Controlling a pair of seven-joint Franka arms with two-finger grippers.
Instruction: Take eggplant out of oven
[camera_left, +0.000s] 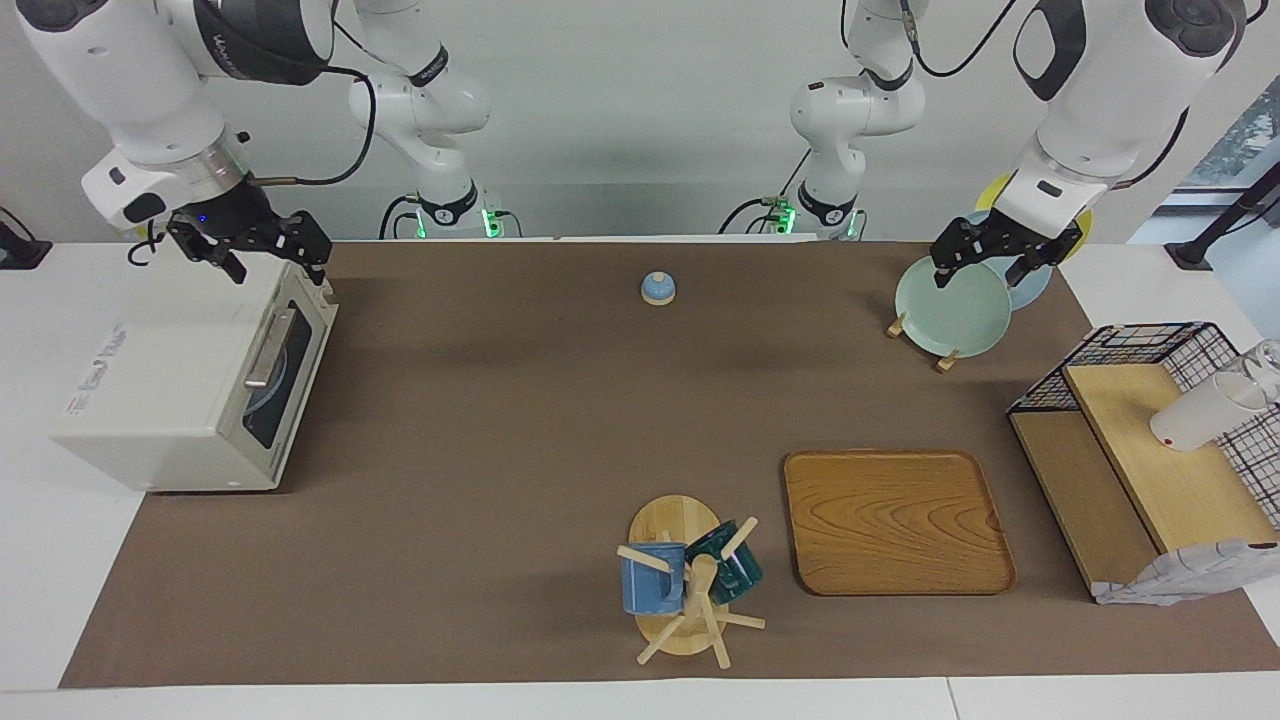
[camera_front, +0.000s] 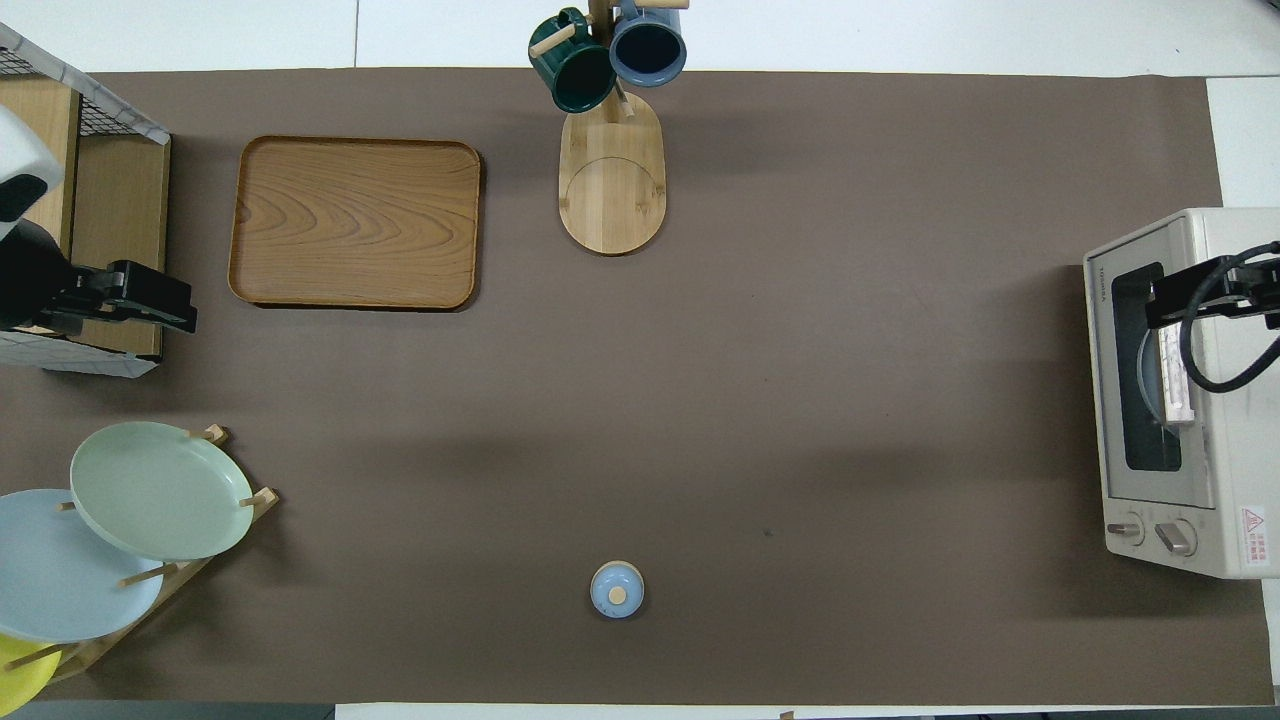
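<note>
The off-white oven (camera_left: 165, 400) (camera_front: 1225, 300) stands at the right arm's end of the table. Its dark glass door is closed, and the silver bar handle (camera_left: 268, 348) lies across it. The eggplant is hidden. Only a pale blue curve shows through the glass. My right gripper (camera_left: 276, 258) (camera_front: 1172, 300) hangs open and holds nothing, just above the oven's top edge. My left gripper (camera_left: 985, 268) (camera_front: 160, 302) is also open and holds nothing, raised by the wooden shelves at the left arm's end.
A rack holds a green plate (camera_left: 952, 305), a blue one and a yellow one. A wooden tray (camera_left: 895, 520), a mug tree (camera_left: 690, 585) with blue and green mugs, and a small blue dome (camera_left: 658, 288) sit on the brown mat. A black wire basket (camera_left: 1150, 345) stands over wooden shelves.
</note>
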